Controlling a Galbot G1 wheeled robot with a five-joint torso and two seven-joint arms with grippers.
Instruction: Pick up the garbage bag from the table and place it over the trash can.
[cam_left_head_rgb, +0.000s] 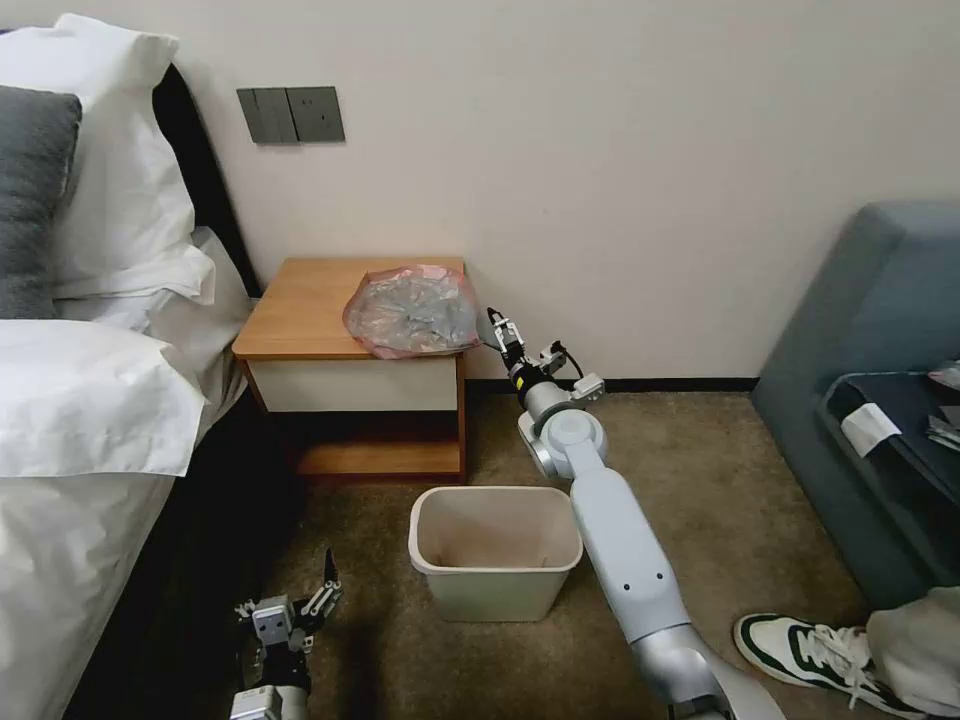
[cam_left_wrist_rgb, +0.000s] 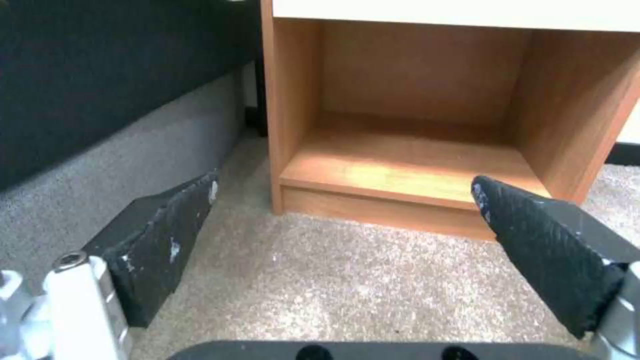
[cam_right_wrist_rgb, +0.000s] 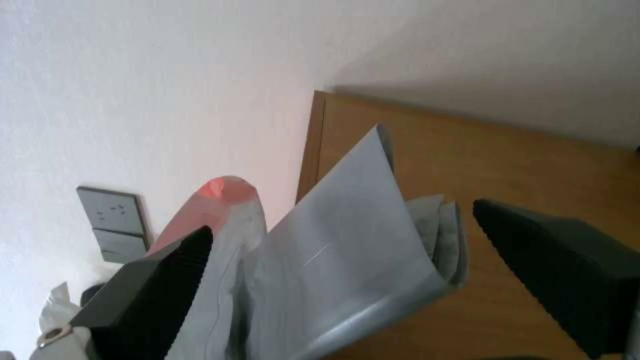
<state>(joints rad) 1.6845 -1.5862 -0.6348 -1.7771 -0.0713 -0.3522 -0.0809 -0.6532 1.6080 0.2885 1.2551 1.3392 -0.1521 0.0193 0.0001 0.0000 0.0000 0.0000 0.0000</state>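
Observation:
The garbage bag (cam_left_head_rgb: 413, 310) lies crumpled, grey with a pinkish-red edge, on the right part of the table (cam_left_head_rgb: 300, 310), a wooden nightstand. My right gripper (cam_left_head_rgb: 497, 325) reaches to the bag's right edge at the table's corner. In the right wrist view this gripper (cam_right_wrist_rgb: 343, 220) is open, and upright grey folds of the bag (cam_right_wrist_rgb: 333, 260) stand between its spread fingers (cam_right_wrist_rgb: 160, 280) without being clamped. The cream trash can (cam_left_head_rgb: 495, 550) stands on the carpet in front of the table. My left gripper (cam_left_head_rgb: 290, 595) hangs open low beside the bed, facing the table's lower shelf (cam_left_wrist_rgb: 400, 165).
A bed with white pillows (cam_left_head_rgb: 100, 200) borders the left side. At the right stands a blue sofa (cam_left_head_rgb: 870, 300) with a dark tray (cam_left_head_rgb: 900, 420). A person's shoe (cam_left_head_rgb: 800, 650) rests on the carpet near my right arm. A wall switch (cam_left_head_rgb: 290, 113) sits above the table.

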